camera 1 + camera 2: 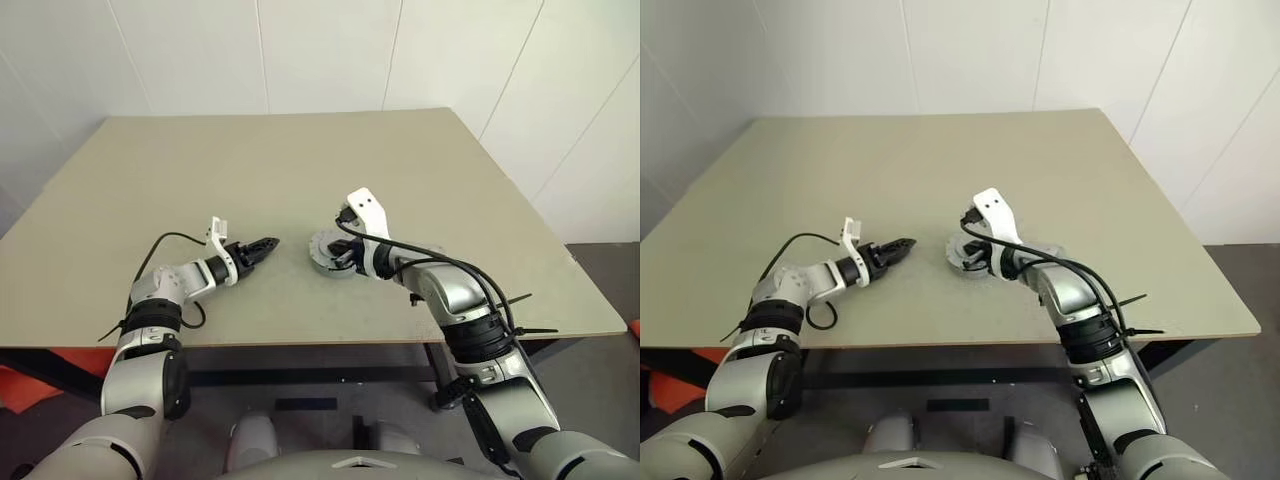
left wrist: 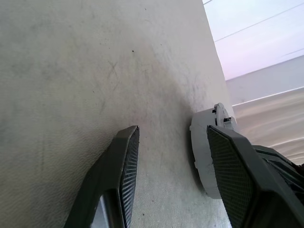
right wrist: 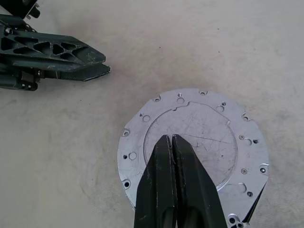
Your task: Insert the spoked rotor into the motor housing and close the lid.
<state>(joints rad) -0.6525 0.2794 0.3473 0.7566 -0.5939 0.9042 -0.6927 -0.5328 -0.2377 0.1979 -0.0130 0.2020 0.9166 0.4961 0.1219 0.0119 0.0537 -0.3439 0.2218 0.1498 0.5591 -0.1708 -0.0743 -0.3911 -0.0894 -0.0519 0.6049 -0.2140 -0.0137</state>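
Right gripper [image 3: 171,138], fingers pressed together, covers the lid's [image 3: 199,130] six o'clock edge (housing hidden beneath); left gripper [image 1: 262,246] half-spread, empty.

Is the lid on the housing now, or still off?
On. The lid lies flat over the round housing, no windings showing; the shut right gripper is above its centre.

Beige table [image 1: 300,170]; the lid [image 3: 199,137] sits on the motor housing [image 1: 322,262] near its front edge.
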